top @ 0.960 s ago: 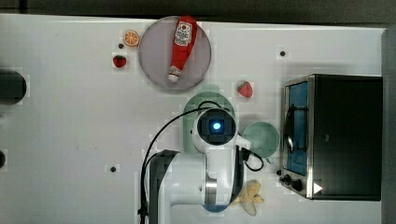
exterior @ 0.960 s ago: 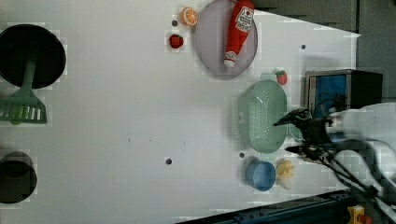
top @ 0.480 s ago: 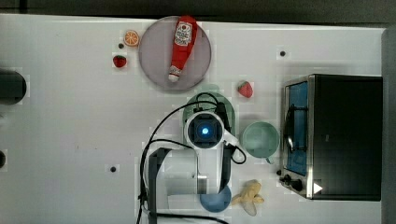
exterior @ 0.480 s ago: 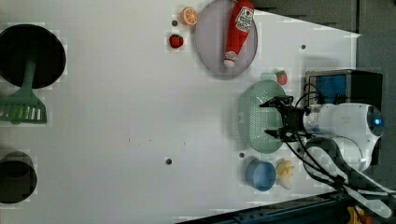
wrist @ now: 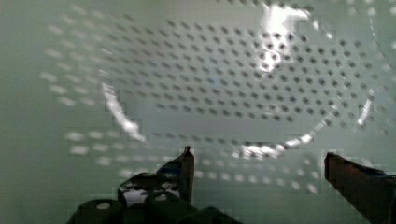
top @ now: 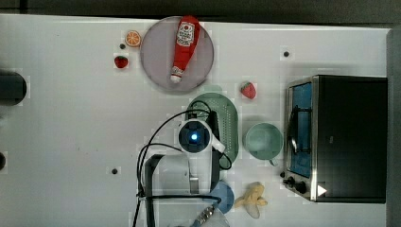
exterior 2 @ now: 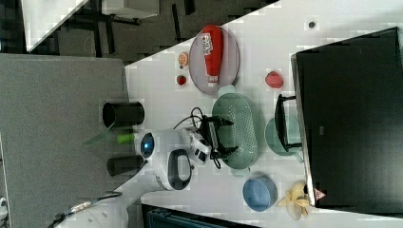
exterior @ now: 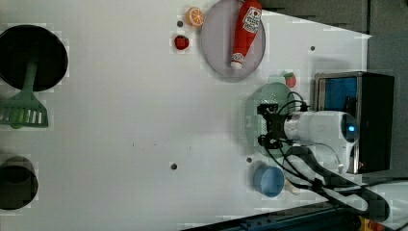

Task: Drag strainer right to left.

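The strainer [top: 226, 124] lay on the white table [top: 71, 127] in the middle of the clutter, a pale mint-green oval with a perforated centre, its long axis running up and down in the top view. In the wrist view its dotted basin [wrist: 224, 88] sat close under the camera. The gripper [wrist: 259, 170] hung over the strainer's inside with its jaws wide apart and nothing between them; one dark fingertip [wrist: 186, 163] showed on one side and the other well across from it. In the right view the gripper [exterior 2: 219, 137] pointed at the strainer's [exterior 2: 240, 133] near rim, and in the left view the gripper [exterior: 267, 126] stood over the strainer's [exterior: 274, 94] middle; whether the fingers touched the plastic could not be told. Just beside the strainer on the top view's right stood a round green cup [top: 263, 141], and beyond that a black toaster oven [top: 345, 137]. A toy strawberry [top: 248, 90] lay near the strainer's upper end. Above it in the top view rested a grey plate [top: 153, 56] carrying a red ketchup bottle [top: 183, 45], with an orange slice [top: 133, 38] and a second small strawberry [top: 121, 62] to the top view's left of the plate. Below the strainer sat a blue bowl [top: 226, 195] and, beside it, a peeled banana [top: 253, 198]. The white arm [top: 182, 175] reached in from the top view's bottom edge, trailing black cables.
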Available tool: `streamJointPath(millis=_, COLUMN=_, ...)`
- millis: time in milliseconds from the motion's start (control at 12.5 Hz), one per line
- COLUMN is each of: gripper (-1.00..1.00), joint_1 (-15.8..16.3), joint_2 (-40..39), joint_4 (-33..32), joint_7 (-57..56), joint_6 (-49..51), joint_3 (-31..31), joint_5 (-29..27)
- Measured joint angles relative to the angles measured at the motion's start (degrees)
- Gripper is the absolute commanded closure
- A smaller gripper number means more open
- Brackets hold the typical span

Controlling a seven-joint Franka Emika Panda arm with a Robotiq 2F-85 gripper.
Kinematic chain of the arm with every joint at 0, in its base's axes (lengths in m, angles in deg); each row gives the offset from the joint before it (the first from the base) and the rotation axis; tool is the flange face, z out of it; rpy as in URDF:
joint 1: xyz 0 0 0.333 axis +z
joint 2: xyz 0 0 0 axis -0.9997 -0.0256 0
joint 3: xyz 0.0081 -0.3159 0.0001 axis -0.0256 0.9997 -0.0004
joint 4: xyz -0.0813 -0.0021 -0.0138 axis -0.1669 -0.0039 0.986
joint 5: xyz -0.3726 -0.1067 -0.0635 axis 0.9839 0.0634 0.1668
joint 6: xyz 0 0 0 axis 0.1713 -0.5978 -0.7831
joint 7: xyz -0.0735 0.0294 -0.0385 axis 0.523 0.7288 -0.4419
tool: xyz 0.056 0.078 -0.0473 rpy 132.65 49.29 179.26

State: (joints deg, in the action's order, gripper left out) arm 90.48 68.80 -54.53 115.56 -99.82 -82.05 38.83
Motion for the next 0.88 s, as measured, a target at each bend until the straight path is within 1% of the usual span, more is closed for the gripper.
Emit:
streamJointPath(millis=160, gripper=-1.00, joint_1=1.1, joint_2=-1.8, joint_4=0.1, joint_7=1.0, joint_6=-0.1, joint_3=0.0, joint_5=0.1)
streamJointPath(millis=480, gripper=-1.00, joint_1=2.9, joint_2=0.3, joint_4=0.9, joint_7=1.2, joint_6=0.8, joint_3=-0.2, joint_5=-1.3)
streamJointPath(millis=640, gripper=-1.00, joint_1=4.0, joint_2=1.1, joint_4=1.7, joint_7=4.0, joint_6=1.0, joint_3=-1.2, joint_5=-1.6)
streamJointPath(millis=880, gripper=-1.00, joint_1=7.0, joint_2=0.4, joint_4=2.5, joint_7=10.2, joint_6=0.2, joint_3=-1.9, joint_5=0.0)
